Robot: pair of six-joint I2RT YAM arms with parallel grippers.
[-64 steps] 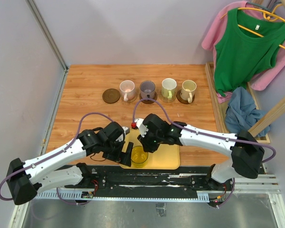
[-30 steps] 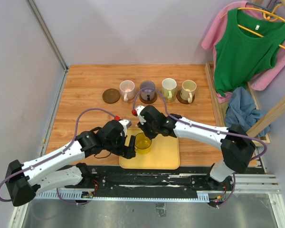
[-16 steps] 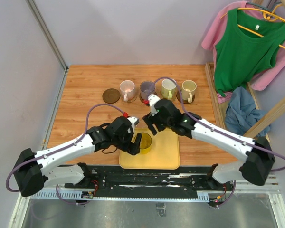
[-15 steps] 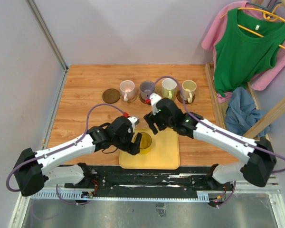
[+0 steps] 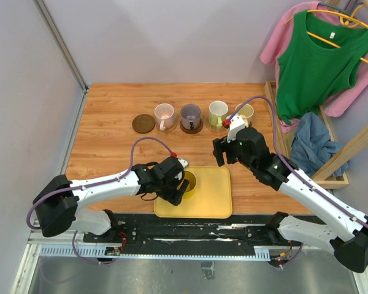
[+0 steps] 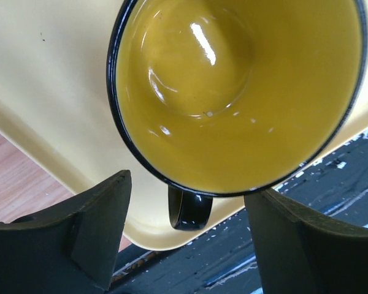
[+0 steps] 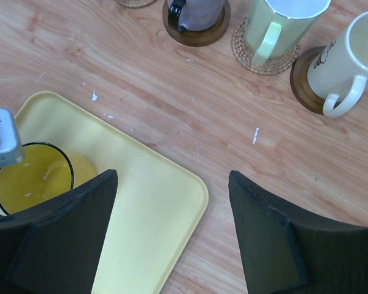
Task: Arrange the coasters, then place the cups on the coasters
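A translucent yellow cup (image 5: 189, 183) stands upright at the left of the yellow tray (image 5: 213, 197). My left gripper (image 5: 180, 181) is open at it. In the left wrist view the cup (image 6: 233, 92) fills the frame, and its dark handle (image 6: 190, 212) sits between the fingers (image 6: 98, 233) without touching either. My right gripper (image 7: 173, 177) is open and holds nothing, raised over the tray's right edge. One dark brown coaster (image 5: 143, 124) lies bare. The pink cup (image 5: 164, 116), purple-grey cup (image 7: 196, 9), green-white cup (image 7: 282, 18) and cream cup (image 7: 349, 58) stand in a row on coasters.
A wooden rack (image 5: 276, 131) with green and pink garments (image 5: 316, 61) and a blue cloth (image 5: 310, 144) borders the table on the right. A grey wall with a metal rail (image 5: 76, 104) closes the left side. The black base rail (image 5: 196, 229) runs along the near edge.
My right gripper has opened, let go of the yellow cup on the tray and pulled up and away to the right. My left gripper has moved in around the cup's handle side.
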